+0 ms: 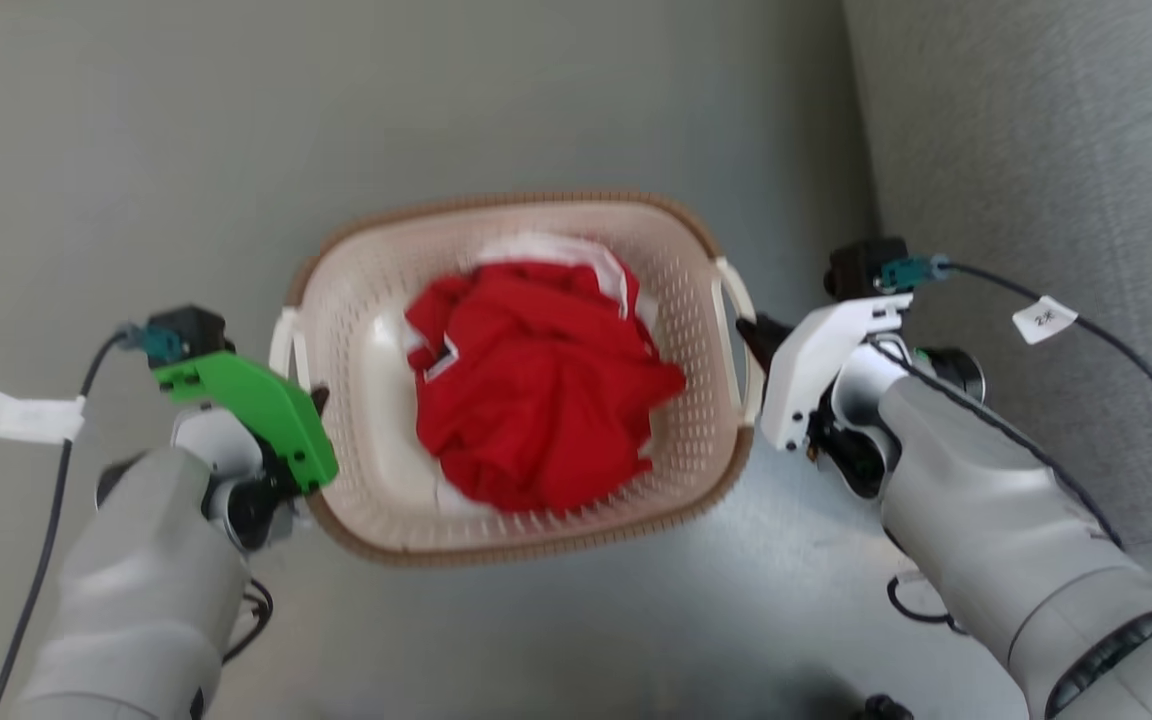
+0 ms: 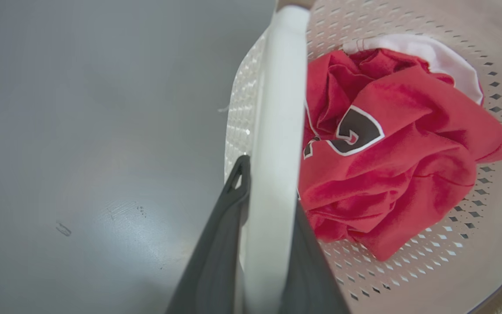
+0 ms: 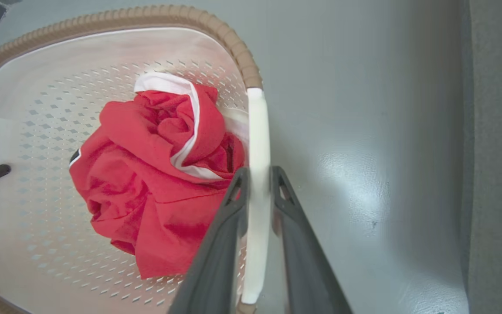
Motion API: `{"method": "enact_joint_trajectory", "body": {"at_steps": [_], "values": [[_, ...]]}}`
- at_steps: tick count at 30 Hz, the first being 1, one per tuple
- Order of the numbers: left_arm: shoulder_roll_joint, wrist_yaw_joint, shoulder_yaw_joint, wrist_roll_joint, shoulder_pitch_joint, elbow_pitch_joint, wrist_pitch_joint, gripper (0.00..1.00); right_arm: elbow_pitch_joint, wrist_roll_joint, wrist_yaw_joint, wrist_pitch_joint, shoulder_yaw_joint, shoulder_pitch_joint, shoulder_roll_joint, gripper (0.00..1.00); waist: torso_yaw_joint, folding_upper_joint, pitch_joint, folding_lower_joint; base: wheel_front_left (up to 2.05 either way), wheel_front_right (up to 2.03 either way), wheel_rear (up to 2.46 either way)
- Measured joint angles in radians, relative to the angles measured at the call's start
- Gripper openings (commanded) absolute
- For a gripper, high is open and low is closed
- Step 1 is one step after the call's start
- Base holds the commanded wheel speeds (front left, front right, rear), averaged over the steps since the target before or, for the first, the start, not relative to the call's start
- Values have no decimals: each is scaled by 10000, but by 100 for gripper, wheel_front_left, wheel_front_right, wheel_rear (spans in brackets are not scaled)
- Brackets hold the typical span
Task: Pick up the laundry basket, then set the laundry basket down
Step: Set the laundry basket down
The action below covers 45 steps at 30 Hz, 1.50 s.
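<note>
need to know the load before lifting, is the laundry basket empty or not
Not empty: a crumpled red garment with white trim lies bunched inside the laundry basket, with perforated floor showing around it.

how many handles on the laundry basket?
2. The left handle is clamped in the left claw; the right handle is clamped in the right claw, at opposite ends of the laundry basket.

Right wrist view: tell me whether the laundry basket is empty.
No, a crumpled red garment with white trim lies inside the laundry basket.
</note>
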Motion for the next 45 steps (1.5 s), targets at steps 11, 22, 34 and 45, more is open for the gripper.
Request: {"method": "enact_joint_trajectory", "body": {"at_steps": [11, 22, 34, 45], "values": [[219, -42, -50, 531, -897, -128, -1360, 0, -234, -407, -249, -1260, 77, -914, 23, 0, 123, 0, 1709, 1, 0, 0, 0], [449, -56, -276, 767, -1668, -330, -2174, 0, -259, -456, -439, -1906, 104, -1515, 50, 0, 106, 0, 3216, 1, 0, 0, 0], [453, -56, -389, 763, -1848, -73, -2393, 0, -245, -322, -324, -2251, 130, -1715, 54, 0, 43, 0, 3823, 0, 0, 0, 0], [414, -56, -548, 585, -1921, -13, -2437, 0, -245, -127, -228, -2253, 357, -1856, -17, 0, 91, 0, 3854, 1, 0, 0, 0]]}}
